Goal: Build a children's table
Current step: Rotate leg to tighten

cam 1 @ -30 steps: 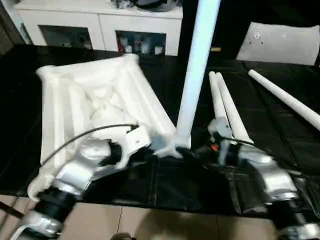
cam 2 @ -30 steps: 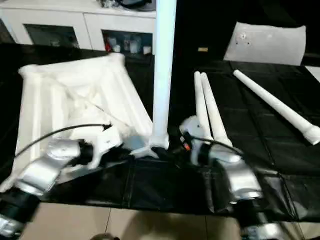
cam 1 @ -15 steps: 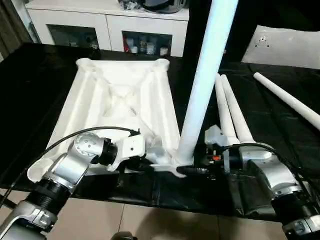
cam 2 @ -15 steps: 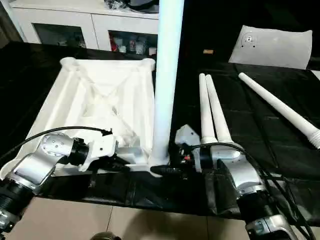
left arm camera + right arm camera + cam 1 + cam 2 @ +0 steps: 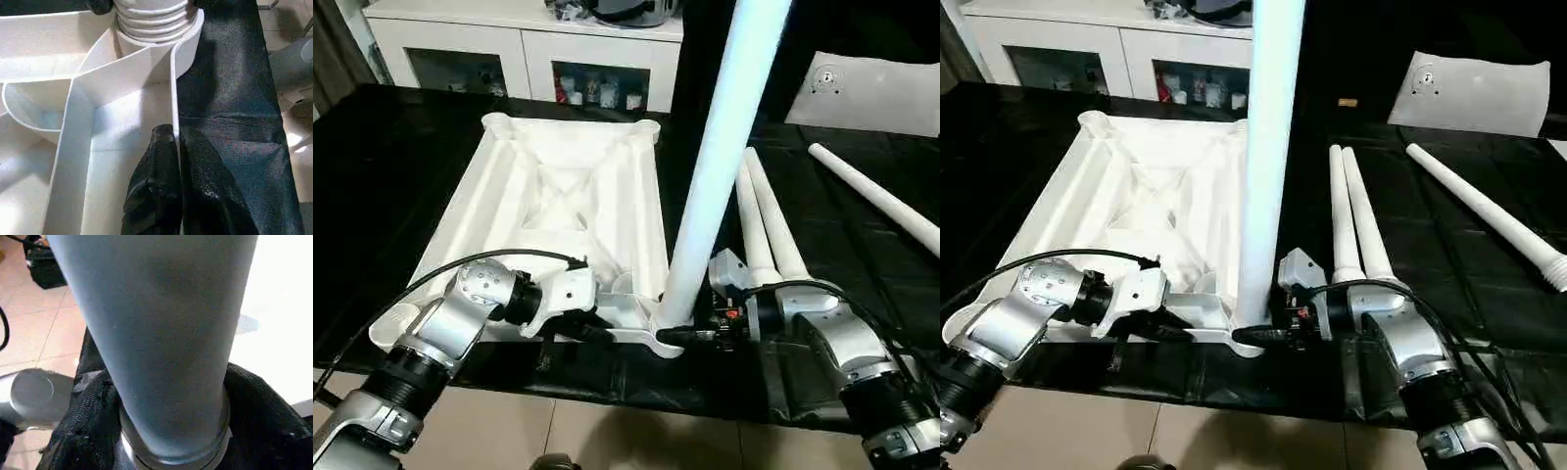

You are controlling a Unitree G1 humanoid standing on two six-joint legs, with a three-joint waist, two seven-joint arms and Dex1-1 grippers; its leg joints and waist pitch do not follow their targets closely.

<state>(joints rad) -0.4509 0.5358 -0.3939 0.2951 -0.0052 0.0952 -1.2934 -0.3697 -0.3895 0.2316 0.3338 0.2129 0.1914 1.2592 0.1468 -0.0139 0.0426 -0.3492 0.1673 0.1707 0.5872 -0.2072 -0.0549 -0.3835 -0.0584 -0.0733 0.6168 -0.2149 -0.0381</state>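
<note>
Lying upside down on the black-covered work table [image 5: 862, 245], the children's table [image 5: 553, 211] shows its ribbed underside, with its near edge close to the work table's front edge. One leg [image 5: 715, 166] stands upright in the round socket at the near right corner of the white top; the left wrist view shows its ribbed end [image 5: 154, 22] seated in that socket.

The left gripper [image 5: 176, 147] has its two black fingers pressed together on the thin side wall [image 5: 174, 88] of the top, one finger inside the rim and one outside, just beside the occupied socket. The right gripper [image 5: 1268, 335] sits at the foot of the standing leg, black fingers [image 5: 93, 431] on either side of the tube and touching it, clamped around its base.

Two further legs [image 5: 1351, 220] lie side by side on the work table, just right of the standing leg and pointing toward the far edge. A fourth leg [image 5: 1484, 211] lies slantwise, well apart, toward the right edge. A white sheet [image 5: 867, 88] lies at the far right corner. Beyond the far edge stands a white cabinet [image 5: 519, 49] with glass doors.
</note>
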